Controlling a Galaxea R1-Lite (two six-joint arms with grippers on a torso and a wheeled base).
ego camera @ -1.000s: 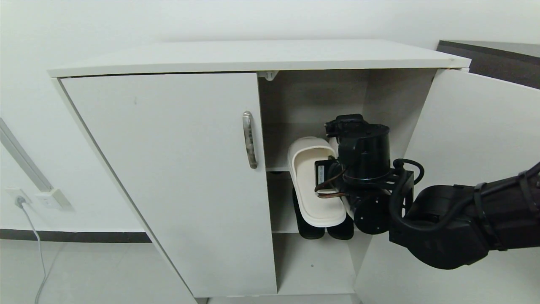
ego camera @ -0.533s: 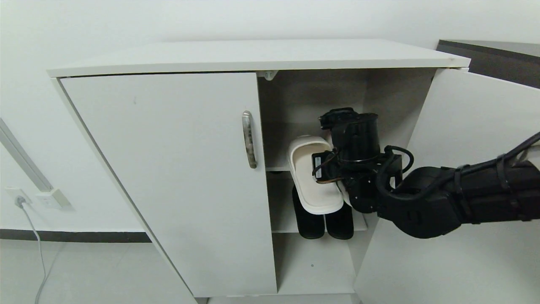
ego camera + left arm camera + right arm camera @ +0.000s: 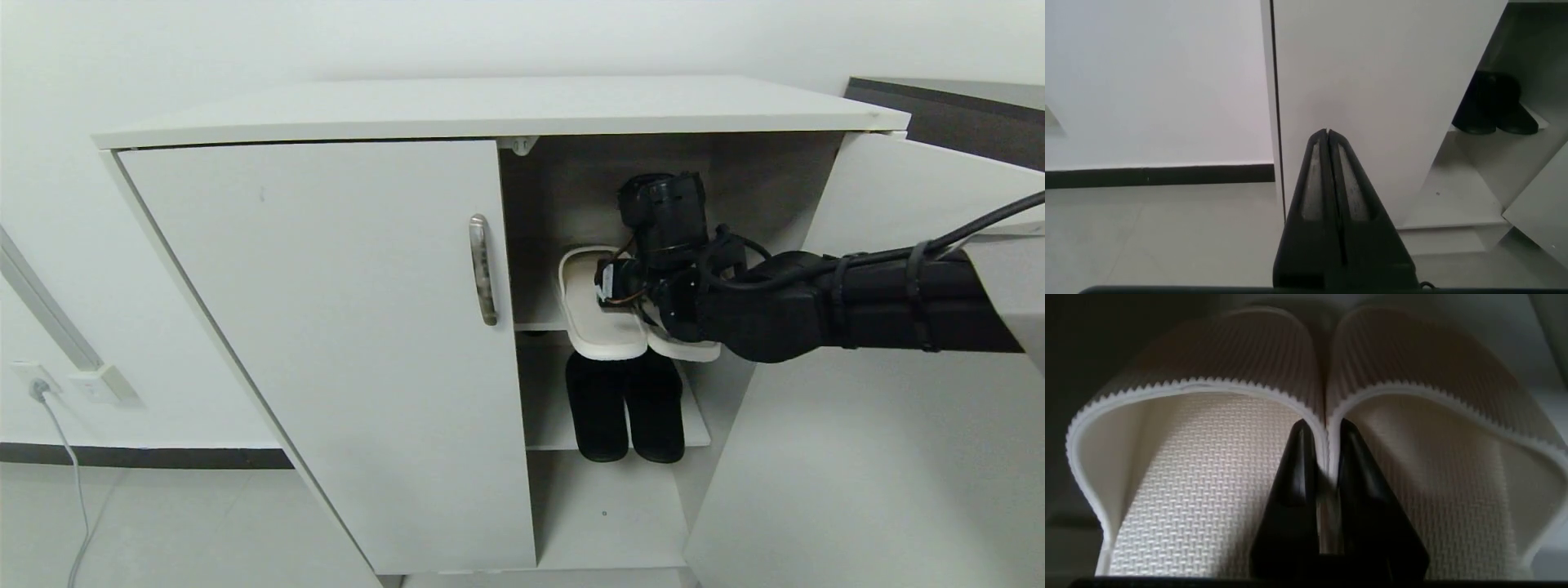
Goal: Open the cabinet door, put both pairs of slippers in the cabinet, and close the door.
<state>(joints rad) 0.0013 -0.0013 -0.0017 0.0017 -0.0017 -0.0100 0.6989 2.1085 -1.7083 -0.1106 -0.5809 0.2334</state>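
1. Right claw, seen from the head view, is clenched on the white slippers and reaches into the open side of the cabinet. The pair sits at the upper shelf, but the heels hang out past its front edge. The black slippers are parked on the shelf below. My worry: if it lets go now, the white pair looks likely to tip off the edge and drop onto the black ones. Heels sticking out that far would probably also block the right door from shutting.

2. Left wrist view: the left claw is closed on nothing, hanging in front of the shut left door, with the black slippers off to the side. No trouble here unless it swings into the door.

3. Right wrist view: the right claw pinches the two touching inner walls of the white slippers together. That's a thin grab. One wall could slide free during a push deeper, leaving one slipper crooked or falling.
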